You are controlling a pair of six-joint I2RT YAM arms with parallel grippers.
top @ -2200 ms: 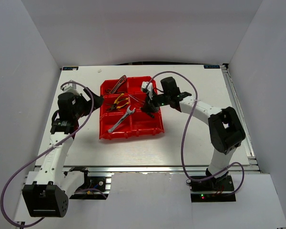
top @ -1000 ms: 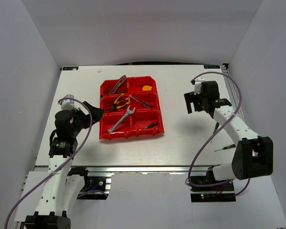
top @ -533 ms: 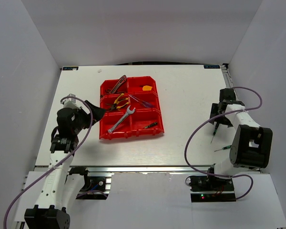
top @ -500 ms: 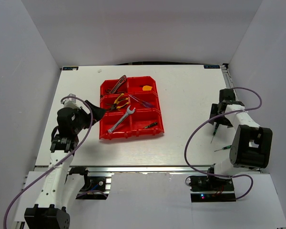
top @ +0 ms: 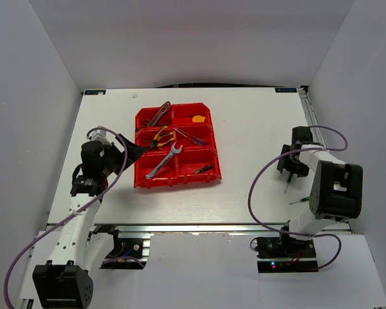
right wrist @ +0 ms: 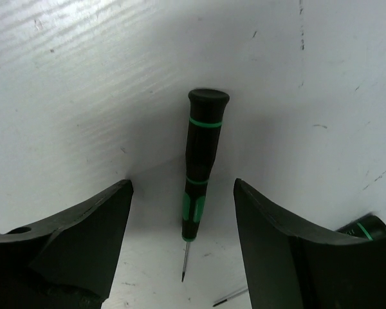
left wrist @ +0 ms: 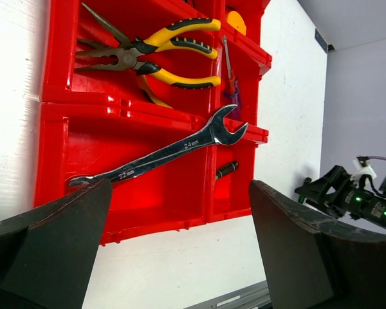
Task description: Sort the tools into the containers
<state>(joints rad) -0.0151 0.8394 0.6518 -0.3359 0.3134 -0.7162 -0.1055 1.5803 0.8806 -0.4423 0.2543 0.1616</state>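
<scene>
We see our right claw (right wrist: 180,219) low over the right side of the counter (top: 244,129), its jaws apart on either side of the green-black screwdriver (right wrist: 202,154), which lies flat there, well apart from the red bins (top: 177,182). Our left claw (left wrist: 180,212) hangs wide apart by the bins' near-left corner, where the silver wrench (left wrist: 161,154) lies with its head up on a divider.
</scene>
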